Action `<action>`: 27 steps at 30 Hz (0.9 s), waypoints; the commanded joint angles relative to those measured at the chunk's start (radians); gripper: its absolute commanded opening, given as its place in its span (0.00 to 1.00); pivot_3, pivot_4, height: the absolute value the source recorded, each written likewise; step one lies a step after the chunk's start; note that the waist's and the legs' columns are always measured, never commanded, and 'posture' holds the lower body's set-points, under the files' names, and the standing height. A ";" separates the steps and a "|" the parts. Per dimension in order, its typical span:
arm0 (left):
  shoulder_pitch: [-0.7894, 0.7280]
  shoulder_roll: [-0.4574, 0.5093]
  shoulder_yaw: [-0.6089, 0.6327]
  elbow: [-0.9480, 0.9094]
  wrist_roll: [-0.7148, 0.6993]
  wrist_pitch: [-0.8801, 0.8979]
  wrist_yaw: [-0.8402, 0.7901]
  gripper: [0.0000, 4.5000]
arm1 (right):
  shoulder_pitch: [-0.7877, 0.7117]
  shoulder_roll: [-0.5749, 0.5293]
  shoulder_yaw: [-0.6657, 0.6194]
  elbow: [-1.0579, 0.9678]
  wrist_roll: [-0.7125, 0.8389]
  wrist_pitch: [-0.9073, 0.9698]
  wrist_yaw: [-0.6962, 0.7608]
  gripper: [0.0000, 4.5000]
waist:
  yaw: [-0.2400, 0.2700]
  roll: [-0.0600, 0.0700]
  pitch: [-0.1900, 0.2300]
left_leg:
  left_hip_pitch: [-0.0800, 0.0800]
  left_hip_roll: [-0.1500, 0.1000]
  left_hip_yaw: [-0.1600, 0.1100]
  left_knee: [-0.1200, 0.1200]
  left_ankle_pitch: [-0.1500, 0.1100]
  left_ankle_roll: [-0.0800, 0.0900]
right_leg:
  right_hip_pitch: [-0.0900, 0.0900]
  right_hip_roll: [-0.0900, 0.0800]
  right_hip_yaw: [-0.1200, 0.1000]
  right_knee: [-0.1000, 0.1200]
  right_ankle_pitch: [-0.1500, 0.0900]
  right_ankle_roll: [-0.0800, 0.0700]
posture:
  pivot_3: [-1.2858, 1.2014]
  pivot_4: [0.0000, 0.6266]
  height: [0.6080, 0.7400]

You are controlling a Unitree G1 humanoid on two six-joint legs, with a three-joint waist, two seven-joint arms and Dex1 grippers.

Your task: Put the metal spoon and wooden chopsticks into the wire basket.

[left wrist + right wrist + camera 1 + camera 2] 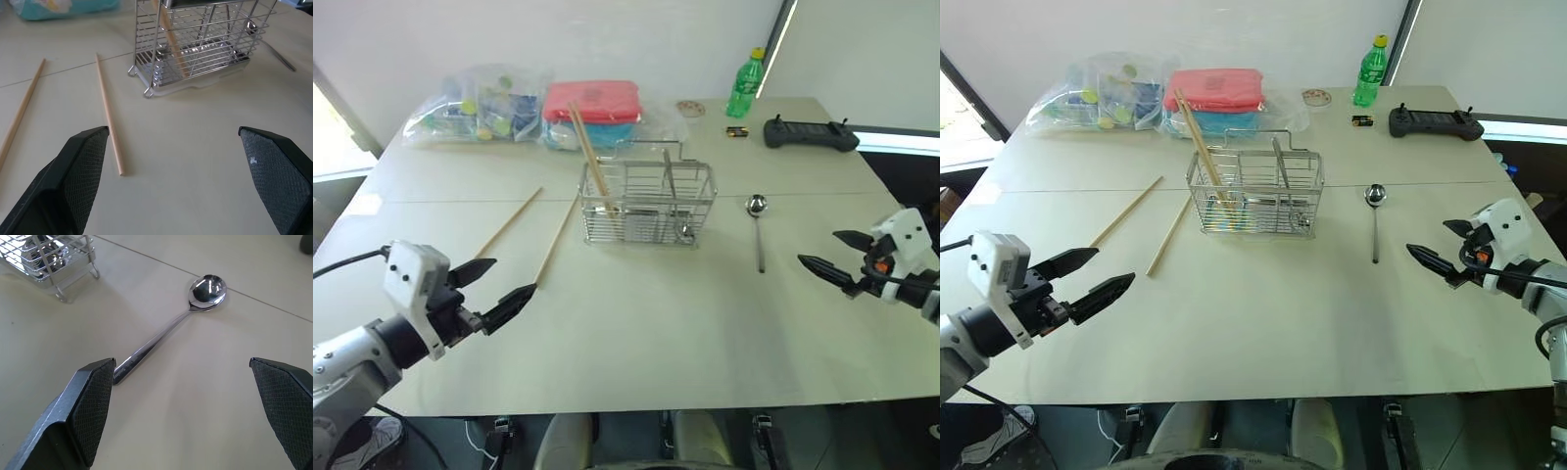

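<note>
The wire basket (pixel 648 201) stands mid-table with two wooden chopsticks (pixel 588 157) leaning inside its left end. Two more chopsticks lie flat to its left: one (pixel 509 222) farther left and one (pixel 557 239) nearer the basket. The metal spoon (pixel 758 227) lies on the table right of the basket, bowl away from me. My left gripper (pixel 499 286) hovers open near the front left, just short of the nearer chopstick's end (pixel 108 122). My right gripper (pixel 829 256) hovers open at the right, pointing toward the spoon's handle (pixel 146 348). Neither holds anything.
At the table's back are a red soft pack on a blue one, clear bags of small items (pixel 475 108), a green bottle (pixel 745 85), a black controller (pixel 810 133) and a small dark object (pixel 736 130). The table's front edge (pixel 646 403) lies close to me.
</note>
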 commanded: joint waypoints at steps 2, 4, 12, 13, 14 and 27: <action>-0.001 0.003 -0.014 -0.018 0.015 -0.018 0.001 0.99 | -0.030 -0.016 -0.017 0.008 -0.006 -0.018 -0.012 1.00 | 0.000 0.000 0.000 | 0.000 0.000 0.000 0.000 0.000 0.000 | 0.000 0.000 0.000 0.000 0.000 0.000 | 0.52 0.24 0.76; -0.003 -0.005 -0.019 -0.012 -0.005 -0.011 0.007 0.99 | -0.040 -0.017 -0.019 -0.002 -0.002 -0.005 -0.021 1.00 | 0.000 0.000 0.000 | 0.000 0.000 0.000 0.000 0.000 0.000 | 0.000 0.000 0.000 0.000 0.000 0.000 | 0.52 0.24 0.76; -0.036 0.014 -0.019 0.014 -0.019 -0.011 -0.010 0.99 | -0.022 -0.010 -0.027 -0.043 0.004 0.009 -0.034 1.00 | 0.001 0.000 0.000 | 0.000 0.000 0.000 0.000 0.000 0.000 | 0.000 0.000 0.001 0.000 0.000 0.000 | 0.52 0.24 0.76; -0.040 0.016 -0.020 0.016 -0.019 -0.011 -0.010 0.99 | -0.020 -0.007 -0.027 -0.049 0.004 0.011 -0.037 1.00 | 0.001 0.000 0.000 | 0.000 0.000 0.000 0.000 0.000 0.000 | 0.000 0.000 0.001 0.000 0.000 0.000 | 0.52 0.24 0.76; -0.042 0.017 -0.022 0.017 -0.016 -0.012 -0.013 0.99 | -0.018 -0.005 -0.028 -0.054 0.005 0.013 -0.041 1.00 | 0.001 0.000 0.000 | 0.000 0.000 0.000 0.000 0.000 0.000 | 0.000 0.000 0.001 0.000 0.000 0.000 | 0.52 0.24 0.76; -0.077 0.026 -0.031 0.024 -0.030 0.003 0.004 0.99 | -0.029 0.017 -0.022 -0.097 0.016 0.044 -0.100 1.00 | 0.001 0.000 0.000 | 0.000 0.000 0.000 0.000 0.000 0.000 | 0.000 0.000 0.001 0.000 0.000 0.000 | 0.52 0.24 0.76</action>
